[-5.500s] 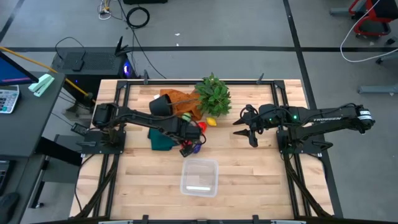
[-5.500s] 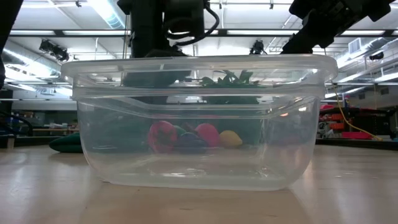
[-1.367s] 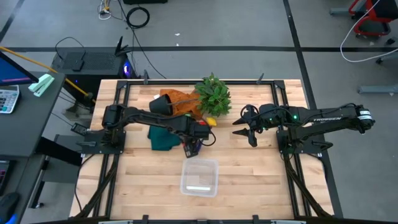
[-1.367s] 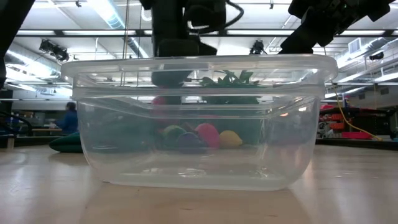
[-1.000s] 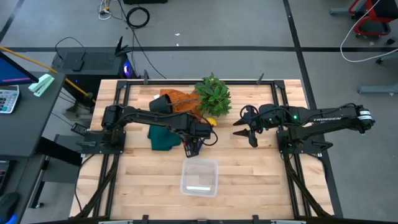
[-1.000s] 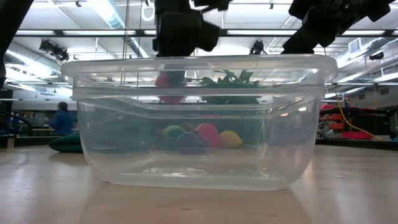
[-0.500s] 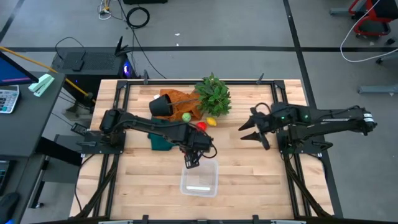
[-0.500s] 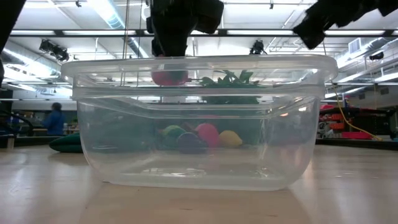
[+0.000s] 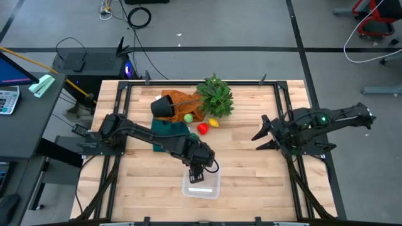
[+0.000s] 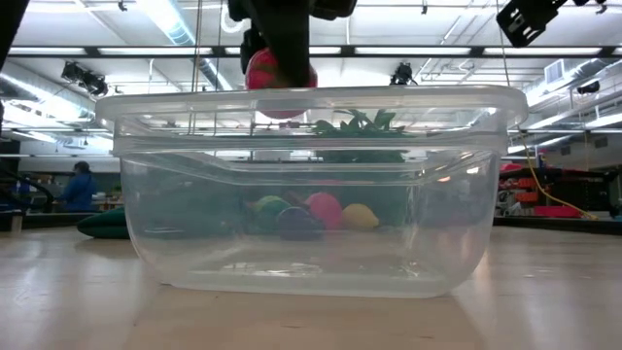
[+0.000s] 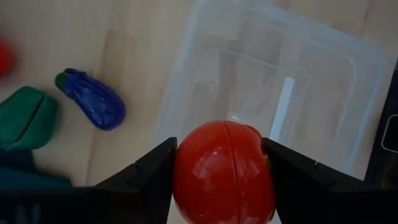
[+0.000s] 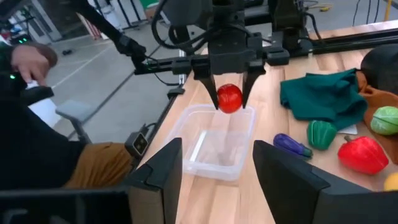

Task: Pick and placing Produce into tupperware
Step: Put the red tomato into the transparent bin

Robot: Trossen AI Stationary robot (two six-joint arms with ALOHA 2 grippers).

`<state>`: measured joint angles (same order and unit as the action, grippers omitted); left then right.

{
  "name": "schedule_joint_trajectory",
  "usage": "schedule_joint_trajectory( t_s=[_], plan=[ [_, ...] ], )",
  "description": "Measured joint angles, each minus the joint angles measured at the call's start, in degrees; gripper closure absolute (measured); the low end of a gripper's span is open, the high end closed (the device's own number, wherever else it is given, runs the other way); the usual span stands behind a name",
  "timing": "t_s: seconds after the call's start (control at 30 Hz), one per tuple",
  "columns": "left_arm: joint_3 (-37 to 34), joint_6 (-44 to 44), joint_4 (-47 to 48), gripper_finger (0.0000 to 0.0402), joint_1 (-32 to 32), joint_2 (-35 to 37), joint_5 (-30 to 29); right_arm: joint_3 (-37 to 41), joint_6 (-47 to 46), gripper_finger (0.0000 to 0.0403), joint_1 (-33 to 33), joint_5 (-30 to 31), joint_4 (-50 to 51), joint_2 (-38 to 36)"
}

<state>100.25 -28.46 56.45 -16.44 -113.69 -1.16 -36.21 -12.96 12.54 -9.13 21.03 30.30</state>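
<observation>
My left gripper (image 9: 195, 173) is shut on a round red produce piece (image 11: 222, 171) and hovers over the far part of the clear tupperware (image 9: 217, 186), above its rim (image 10: 311, 97). On the table behind lie a purple piece (image 11: 93, 107), a dark green piece (image 12: 321, 133), a red piece (image 9: 202, 128), a yellow piece (image 9: 213, 123) and a light green piece (image 9: 188, 118). The tupperware (image 12: 211, 155) holds nothing. My right gripper (image 9: 262, 135) is open and waits near the table's right side, touching nothing. My left gripper pinches the round red piece (image 12: 229, 98) between its two fingers (image 11: 149, 177), one on each opposite side (image 11: 186, 180). The fingers come from above, pointing down. The piece is lifted clear and hangs above the tupperware's rim (image 10: 277, 73).
A dark green cloth (image 9: 164, 133) lies left of the produce. A tipped black pot (image 9: 162, 105) on an orange cloth (image 9: 185, 100) and a bushy green plant (image 9: 215, 95) stand at the far side. Bare wood lies around the tupperware. A person (image 12: 37, 124) shows beyond the table.
My left gripper, shut on the red piece, has carried it from beside the produce pile toward the near edge, until it hangs over the tupperware. My right gripper has drawn back toward the table's right edge and a little toward the near edge.
</observation>
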Motion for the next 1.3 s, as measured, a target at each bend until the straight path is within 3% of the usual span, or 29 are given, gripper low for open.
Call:
schedule_joint_trajectory(
  t_s=[0.37,0.73,1.03,1.3],
  plan=[
    [0.0,-2.6,-4.0,0.0178,-3.2,0.0,-0.6,0.0,-3.4,0.0248,15.2,16.7,-2.4,2.5],
    [-0.3,-5.6,-8.0,0.0180,-4.5,-4.7,-1.6,0.1,-8.3,0.0248,26.5,27.7,-3.9,8.0],
    [-0.3,-8.4,-11.1,0.0179,-5.1,-8.6,-0.5,0.0,-9.9,0.0248,31.3,34.3,-5.4,11.1],
    [-0.3,-9.9,-13.1,0.0178,-5.7,-9.2,-0.6,0.0,-10.0,0.0248,32.0,36.6,-6.2,13.4]
  ],
)
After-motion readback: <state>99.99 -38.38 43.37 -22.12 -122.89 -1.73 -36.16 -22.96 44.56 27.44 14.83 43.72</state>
